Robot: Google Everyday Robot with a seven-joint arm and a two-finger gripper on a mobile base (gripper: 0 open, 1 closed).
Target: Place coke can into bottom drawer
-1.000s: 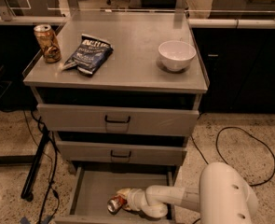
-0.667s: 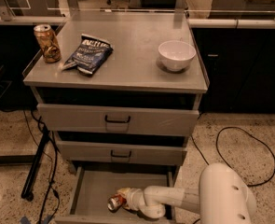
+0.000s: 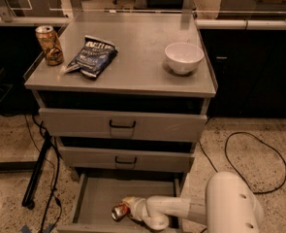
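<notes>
Currently you have the gripper (image 3: 129,206) down inside the open bottom drawer (image 3: 96,198), right against the coke can (image 3: 119,211). The can lies tipped on its side near the drawer's front, one silver end toward the camera. You cannot tell whether the gripper clamps the can or is loose. On the cabinet top (image 3: 142,42): gold-brown can (image 3: 49,44), chip bag (image 3: 91,56), white bowl (image 3: 183,57).
</notes>
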